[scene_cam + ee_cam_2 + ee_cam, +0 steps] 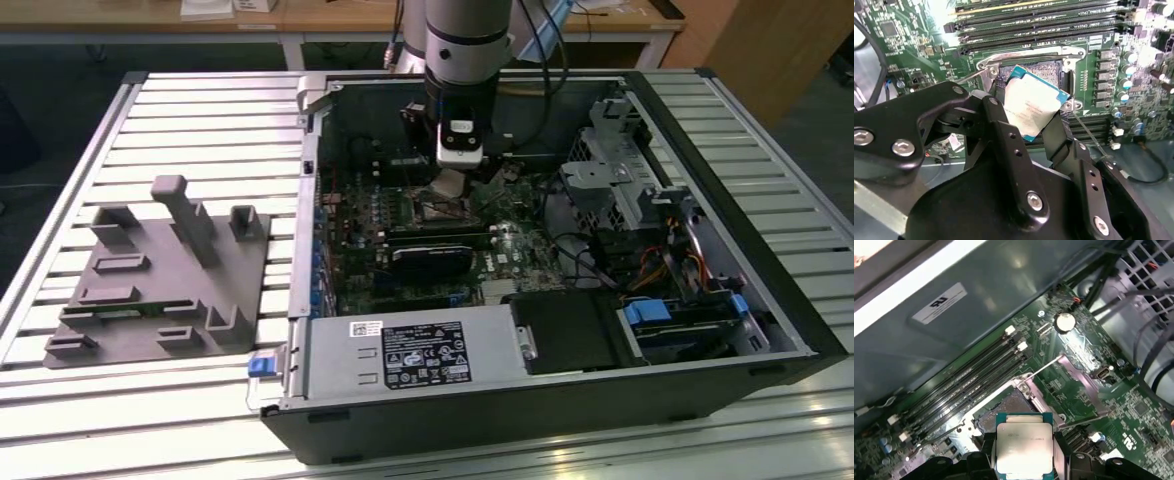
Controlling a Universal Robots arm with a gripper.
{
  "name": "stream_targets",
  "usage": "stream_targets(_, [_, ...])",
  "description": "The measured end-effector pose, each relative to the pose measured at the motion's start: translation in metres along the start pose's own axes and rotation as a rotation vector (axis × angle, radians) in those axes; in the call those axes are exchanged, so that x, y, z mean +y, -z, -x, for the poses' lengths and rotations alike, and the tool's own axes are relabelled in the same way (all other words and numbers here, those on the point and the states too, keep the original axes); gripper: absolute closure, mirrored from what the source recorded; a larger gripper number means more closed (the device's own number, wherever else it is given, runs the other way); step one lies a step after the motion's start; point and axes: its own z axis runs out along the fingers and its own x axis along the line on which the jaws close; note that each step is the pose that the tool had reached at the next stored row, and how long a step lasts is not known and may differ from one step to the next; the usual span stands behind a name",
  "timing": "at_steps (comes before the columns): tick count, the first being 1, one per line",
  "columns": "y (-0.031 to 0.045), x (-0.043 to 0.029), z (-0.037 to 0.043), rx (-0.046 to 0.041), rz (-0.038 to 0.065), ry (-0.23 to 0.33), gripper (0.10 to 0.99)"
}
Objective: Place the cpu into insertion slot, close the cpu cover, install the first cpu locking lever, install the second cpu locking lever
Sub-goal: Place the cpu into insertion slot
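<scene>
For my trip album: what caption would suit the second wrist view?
Black fingers hold the cpu, tilted, just over the insertion slot in the green circuit board.

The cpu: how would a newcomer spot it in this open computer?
Find the open computer case on the slatted table, then the arm's black gripper over its green circuit board. The cpu is the small flat square pinched between the fingers, above the insertion slot. Its dull silver top and teal edge set it apart from the long black memory slots beside it.
</scene>
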Motion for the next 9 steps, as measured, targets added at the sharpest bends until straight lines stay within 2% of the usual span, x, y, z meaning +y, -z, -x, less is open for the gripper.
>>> stream_targets(9, [-0.0014, -0.0001, 0.0000, -0.0104, 0.002, -0.134, 0.545])
